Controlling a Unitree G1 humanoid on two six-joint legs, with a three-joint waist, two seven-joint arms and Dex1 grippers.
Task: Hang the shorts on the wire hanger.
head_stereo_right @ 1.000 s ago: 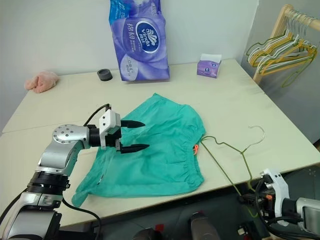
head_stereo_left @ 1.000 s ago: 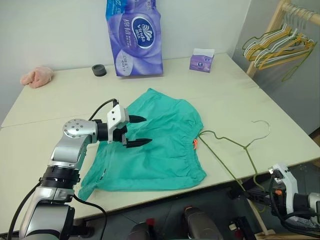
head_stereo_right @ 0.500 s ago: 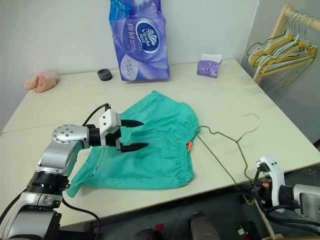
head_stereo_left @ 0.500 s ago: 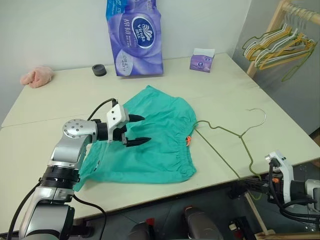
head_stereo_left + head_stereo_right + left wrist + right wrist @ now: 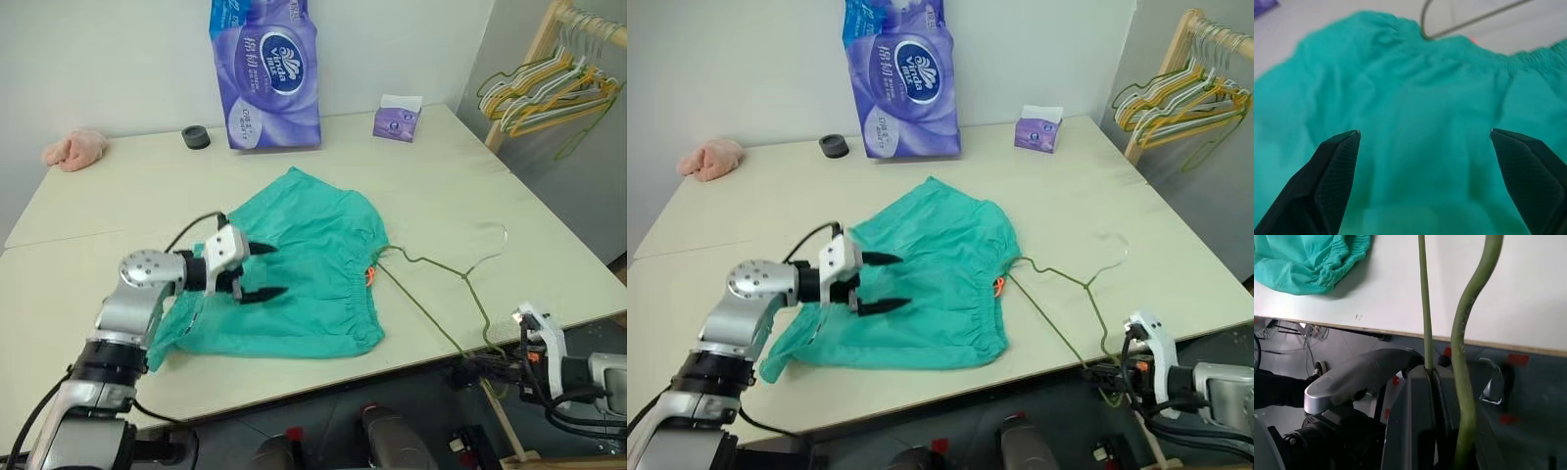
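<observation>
Left gripper: jaws wide apart, nothing between them, poised just above the left half of the shorts. Right gripper: jaws pressed together, clamped on the wire hanger at its near corner, just off the table's near right edge.

The shorts lie spread flat at mid-table, gathered waistband toward the right, a small orange tag showing at the waist. One end of the hanger's wire reaches the waistband; whether it passes inside cannot be told. The hanger slants from that point toward the near right, its hook held above the table farther right.

At the far edge: a purple pack of tissue rolls, a black ring-shaped object to its left, a small purple tissue box to its right. A pink cloth lump sits at the far left. A wooden rack with hangers stands beyond the table's right side.
</observation>
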